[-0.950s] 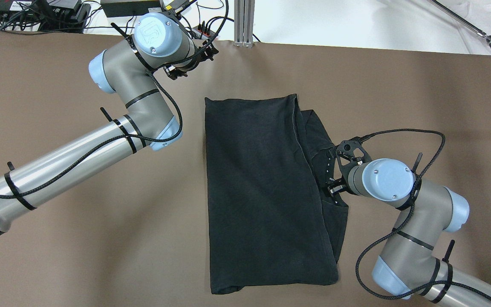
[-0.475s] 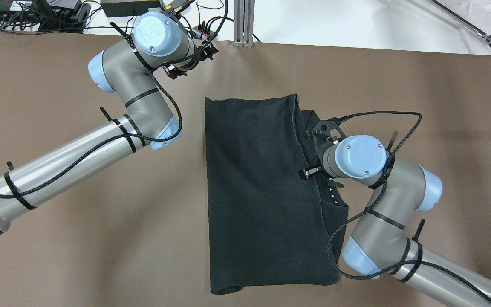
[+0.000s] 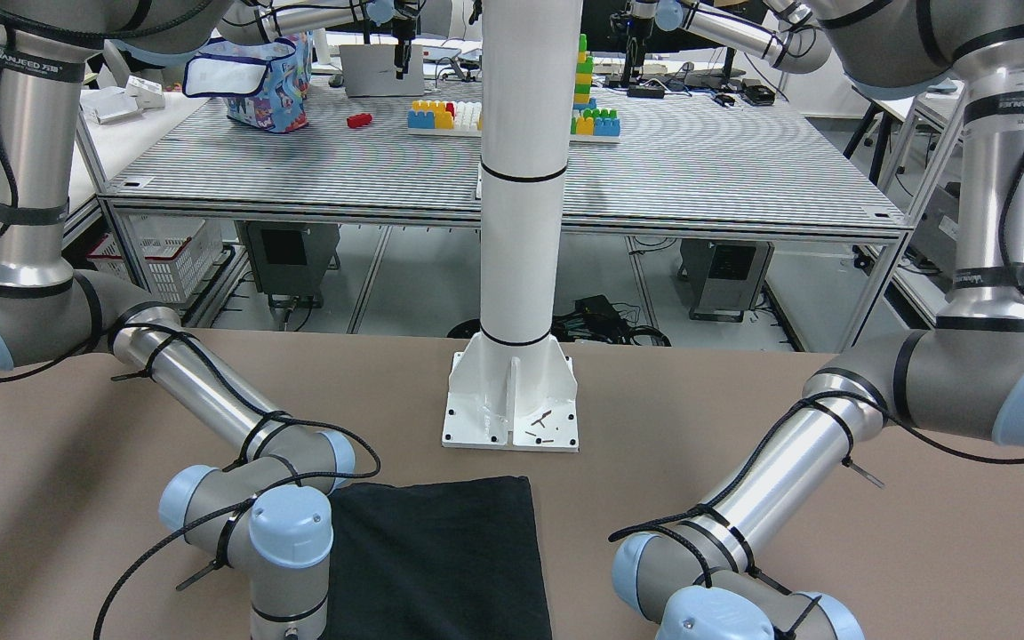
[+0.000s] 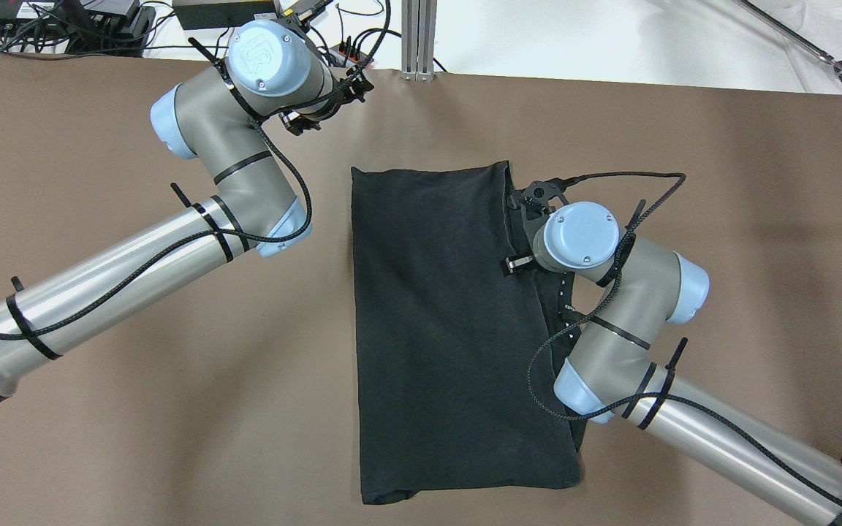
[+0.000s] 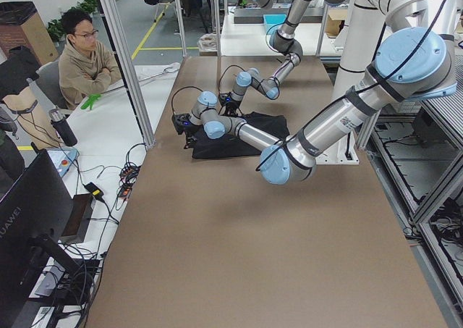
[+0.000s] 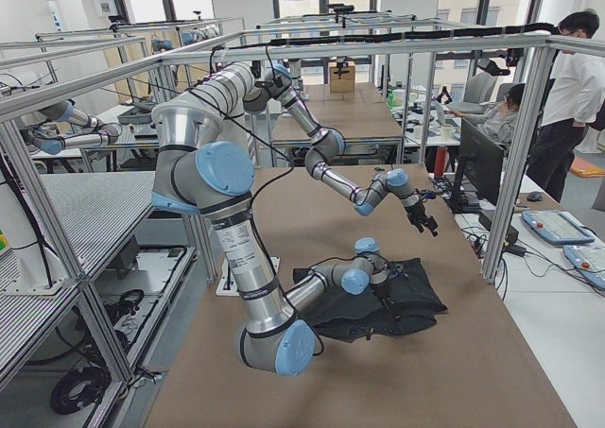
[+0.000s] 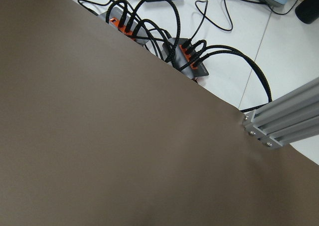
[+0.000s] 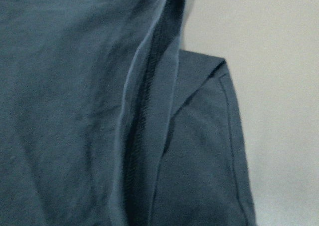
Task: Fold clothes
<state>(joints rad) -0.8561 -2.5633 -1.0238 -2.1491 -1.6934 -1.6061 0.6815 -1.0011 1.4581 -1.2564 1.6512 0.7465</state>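
Clothes [image 4: 450,329]: likely thin, limp, light; best pinched at loose hem.
Left gripper [image 4: 332,101], right gripper [image 4: 528,218]: fingers spread wide open.

i see plain black clothes [image 4: 450,329] on my brown table [image 4: 136,438], a white post [image 3: 521,222], pale blue caps [image 4: 580,235] on silver-grey arms [image 4: 99,285].

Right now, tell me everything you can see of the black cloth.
The black cloth is thin, soft, plain fabric, folded into a long rectangle and lying flat on the brown table. A stitched hem runs along its right side, and a lower layer sticks out past it there. The wrist of the right arm hangs over that edge; whether anything touches the cloth there is hidden. The left arm is clear of it.
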